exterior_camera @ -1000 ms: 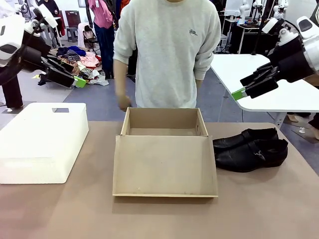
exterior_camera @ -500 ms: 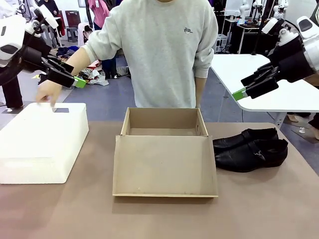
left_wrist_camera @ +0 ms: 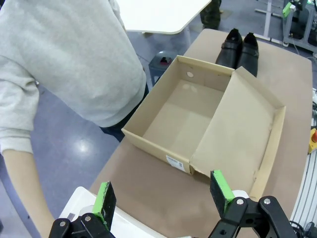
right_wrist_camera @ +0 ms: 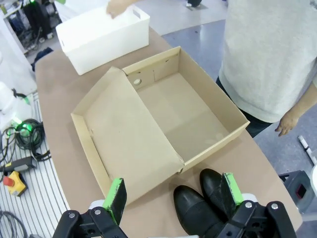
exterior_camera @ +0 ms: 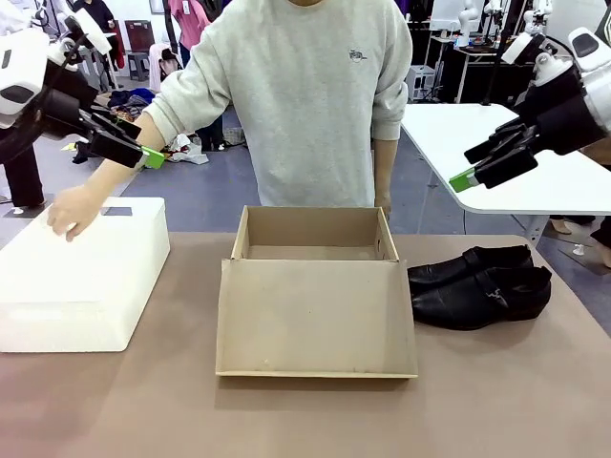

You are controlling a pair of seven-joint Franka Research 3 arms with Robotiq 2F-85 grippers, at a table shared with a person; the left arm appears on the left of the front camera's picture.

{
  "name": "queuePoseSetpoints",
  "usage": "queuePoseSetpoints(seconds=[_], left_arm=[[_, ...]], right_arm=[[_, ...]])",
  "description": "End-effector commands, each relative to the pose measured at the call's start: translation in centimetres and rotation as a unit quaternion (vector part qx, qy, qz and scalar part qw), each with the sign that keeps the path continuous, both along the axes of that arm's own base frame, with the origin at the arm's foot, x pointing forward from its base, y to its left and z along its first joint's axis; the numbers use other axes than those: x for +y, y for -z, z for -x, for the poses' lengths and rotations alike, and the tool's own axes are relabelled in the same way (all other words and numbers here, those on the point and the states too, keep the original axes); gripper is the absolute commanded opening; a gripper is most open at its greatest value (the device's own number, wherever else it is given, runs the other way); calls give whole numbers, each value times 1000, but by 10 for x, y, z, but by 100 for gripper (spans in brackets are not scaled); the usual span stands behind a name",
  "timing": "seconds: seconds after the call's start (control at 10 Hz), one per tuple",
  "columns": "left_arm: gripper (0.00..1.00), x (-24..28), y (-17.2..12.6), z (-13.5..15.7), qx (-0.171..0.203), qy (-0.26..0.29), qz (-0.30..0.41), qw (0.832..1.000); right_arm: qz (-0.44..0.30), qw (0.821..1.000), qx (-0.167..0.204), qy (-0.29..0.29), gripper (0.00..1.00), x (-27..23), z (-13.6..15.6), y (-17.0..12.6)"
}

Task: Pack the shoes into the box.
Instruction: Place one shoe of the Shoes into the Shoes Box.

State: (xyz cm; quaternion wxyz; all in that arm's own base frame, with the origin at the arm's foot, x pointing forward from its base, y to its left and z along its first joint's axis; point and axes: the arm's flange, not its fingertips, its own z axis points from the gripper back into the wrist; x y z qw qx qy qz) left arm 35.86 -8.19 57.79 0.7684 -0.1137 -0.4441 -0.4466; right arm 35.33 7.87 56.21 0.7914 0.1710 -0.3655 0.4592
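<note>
— Left claw (exterior_camera: 143, 153), front view: raised at picture left, jaws wide, nothing between them. Right claw (exterior_camera: 473, 170)?
— Same: raised at picture right, jaws wide, holding nothing. Box (exterior_camera: 310, 227) sits mid-surface (exterior_camera: 305, 420), with its lid (exterior_camera: 315, 320) folded flat toward the robot. Shoes (exterior_camera: 482, 286) lie side by side on the surface just right of the lid, outside the box.
— Person (exterior_camera: 305, 95)?
— Standing at the far side. One hand (exterior_camera: 74, 212) is at the far edge of the white bin (exterior_camera: 81, 277) on the left; touching or just above, hard to tell.
— Left wrist view?
— Green pads (left_wrist_camera: 105, 202) spread wide, high over the surface. The box inside shows bare cardboard. The shoes are beyond it, toes toward the box.
— Right wrist view?
— Pads spread wide again. The shoe toes lie low in frame, near the box corner and apart from it. The person's other hand (right_wrist_camera: 286, 123) hangs at the right, off the surface.
</note>
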Motion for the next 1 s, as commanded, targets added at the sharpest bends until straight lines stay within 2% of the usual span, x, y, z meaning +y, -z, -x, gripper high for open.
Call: queuePoseSetpoints(seconds=[0.0, 0.3, 0.5, 0.9], left_arm=[[100, 0, -1, 0, 0, 3, 4, 1000], [100, 0, -1, 0, 0, 3, 4, 1000], [100, 0, -1, 0, 0, 3, 4, 1000], [100, 0, -1, 0, 0, 3, 4, 1000]], right_arm=[[56, 998, -6, -27, 100, -18, -16, -20], [162, 985, 10, -53, 100, -36, -43, -36], [232, 971, 16, -62, 100, -48, -60, -41], [301, 946, 34, -116, 100, -70, -90, -41]])
